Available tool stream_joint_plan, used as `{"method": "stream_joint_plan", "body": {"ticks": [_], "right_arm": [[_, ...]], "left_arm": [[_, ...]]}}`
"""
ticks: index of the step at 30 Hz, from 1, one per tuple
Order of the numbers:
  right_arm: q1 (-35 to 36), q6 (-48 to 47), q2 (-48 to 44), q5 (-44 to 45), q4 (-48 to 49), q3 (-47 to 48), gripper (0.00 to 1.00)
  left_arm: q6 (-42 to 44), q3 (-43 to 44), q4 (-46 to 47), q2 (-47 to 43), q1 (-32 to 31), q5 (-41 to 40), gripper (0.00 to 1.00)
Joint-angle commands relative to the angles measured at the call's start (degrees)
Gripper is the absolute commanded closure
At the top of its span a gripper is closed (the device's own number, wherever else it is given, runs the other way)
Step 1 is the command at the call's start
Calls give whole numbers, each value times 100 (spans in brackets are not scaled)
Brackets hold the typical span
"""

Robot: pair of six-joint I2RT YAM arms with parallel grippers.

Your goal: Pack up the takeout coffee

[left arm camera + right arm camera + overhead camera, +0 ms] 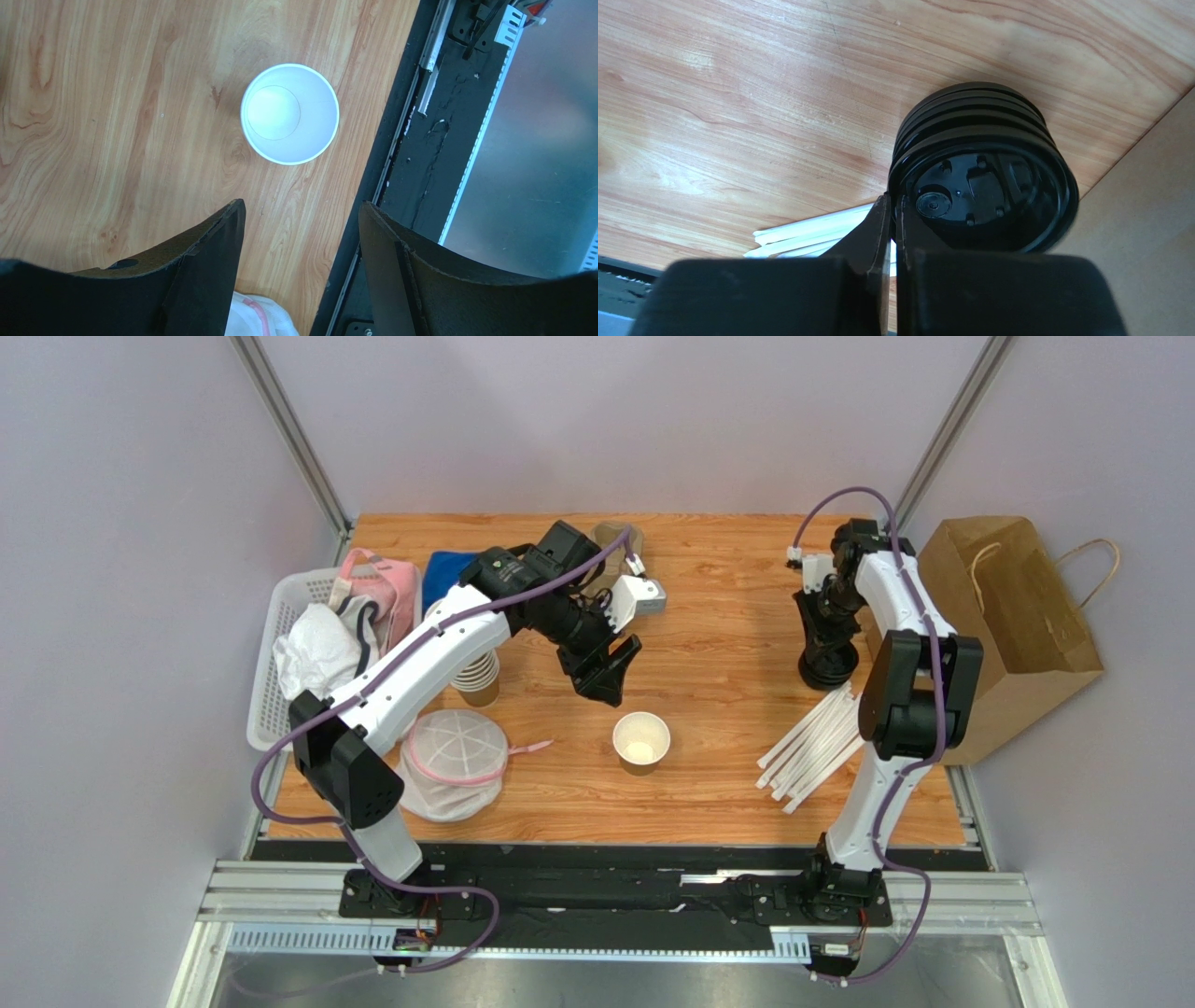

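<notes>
One cup [641, 739], seemingly upright, mouth up

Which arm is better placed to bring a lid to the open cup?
Right, likely: right fingers pinch the top lid of the black stack; left fingers stand open, empty, near the cup.

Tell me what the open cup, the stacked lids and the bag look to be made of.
Open cup: seemingly paper, with a matte white lining and a rolled rim. Stacked lids: probably black plastic, glossy, with moulded ridges that catch highlights. Bag: brown kraft-type paper, matte and creased; its handles look like twisted paper.
</notes>
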Motion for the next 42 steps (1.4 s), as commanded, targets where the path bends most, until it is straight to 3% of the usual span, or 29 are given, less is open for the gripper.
{"method": "stream_joint_plan", "body": {"ticks": [1,15,18,22,24,26,31,36,38,42], "right_arm": [[-68,-74,-235,-188,-267,359,100],[-173,-74,-622,-478,-497,457,100],[-253,5,-596,-680,-488,421,100],[-332,93,-613,-909,-462,465,100],[-367,163,-605,-962,-435,448,100],[-376,233,-596,-1093,-392,342,100],[-376,374,-534,-1103,-286,263,100],[-376,523,-482,-1067,-251,280,100],[-376,559,-464,-1041,-242,289,100],[-376,594,-420,-910,-216,263,100]], "left_arm": [[42,97,-53,-28,11,121,31],[34,106,-53,-64,19,-2,31],[-220,-147,418,-177,19,-54,30],[-1150,-387,1360,-319,28,85,24],[-1581,-212,1914,-152,19,130,14],[-2466,17,2422,224,-33,43,11],[-4050,660,3670,1192,-244,147,18],[-6034,159,6482,2071,-332,517,38],[-6407,228,7325,2482,-437,438,39],[-7163,886,7847,3327,-569,280,30]]}}
